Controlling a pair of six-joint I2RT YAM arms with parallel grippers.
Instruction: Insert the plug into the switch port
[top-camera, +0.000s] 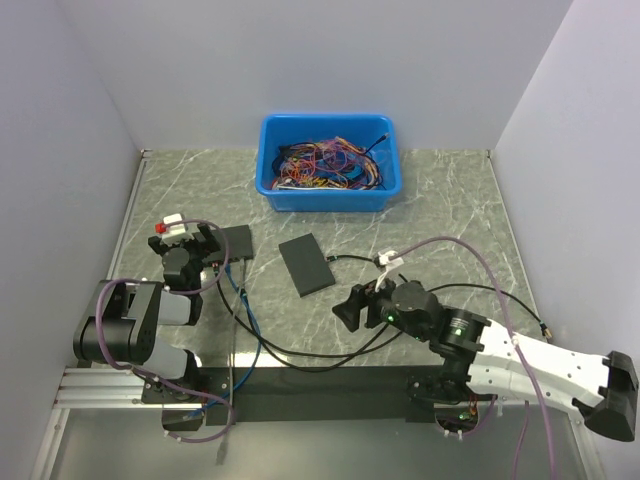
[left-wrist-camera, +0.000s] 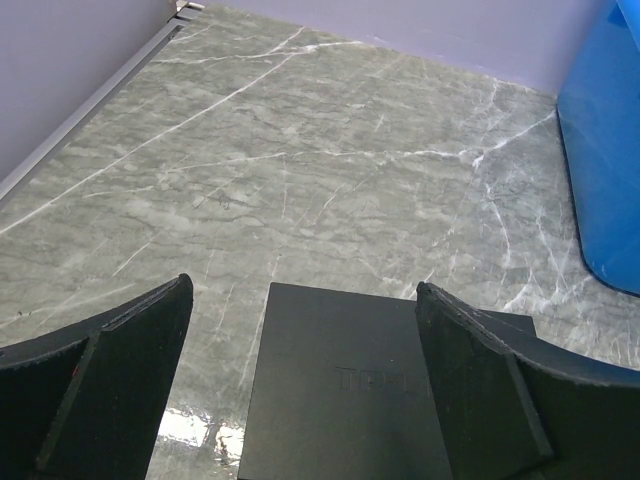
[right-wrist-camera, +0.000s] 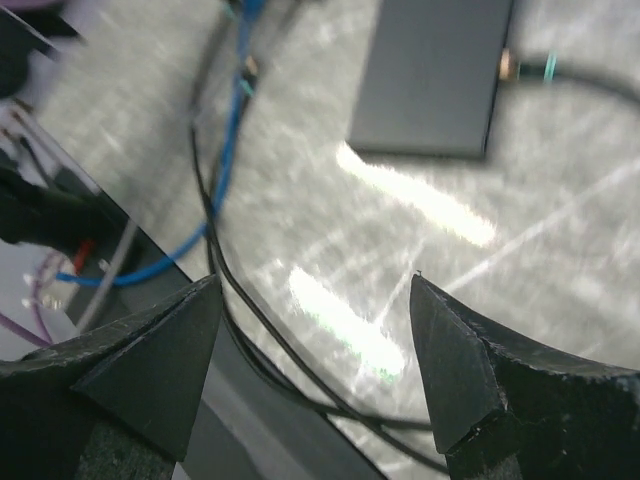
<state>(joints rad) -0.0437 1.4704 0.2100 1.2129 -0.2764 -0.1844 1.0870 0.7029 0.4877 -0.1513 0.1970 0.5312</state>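
**Overhead view.** The switch (top-camera: 238, 241) lies flat on the tabletop (top-camera: 440, 200), left of centre and just beside the left arm's wrist. A blue cable (top-camera: 243, 298) runs from the near edge of the tabletop up to the switch's near edge. The port row is too small to make out, and whether the plug is seated cannot be told. A plain black slab (top-camera: 306, 264) lies apart from the switch, at centre. A blue bin (top-camera: 328, 195) of tangled wires stands beyond both.

**Left wrist view.** The left claw (left-wrist-camera: 302, 290) is released, with its fingers spread wide. The switch's top face (left-wrist-camera: 340, 400) lies low between them and shows a faint embossed mark that the overhead view does not resolve. The right finger overlaps the switch's right edge in this view; contact cannot be confirmed. The bin's wall (left-wrist-camera: 605, 150) stands at the right.

**Right wrist view (blurred).** The right claw (right-wrist-camera: 315, 280) is released and holds nothing. Black cables (right-wrist-camera: 260, 340) cross the tabletop beneath it. A connector (right-wrist-camera: 510, 65) on a dark lead meets the slab's edge (right-wrist-camera: 435, 75), a detail barely visible from overhead.
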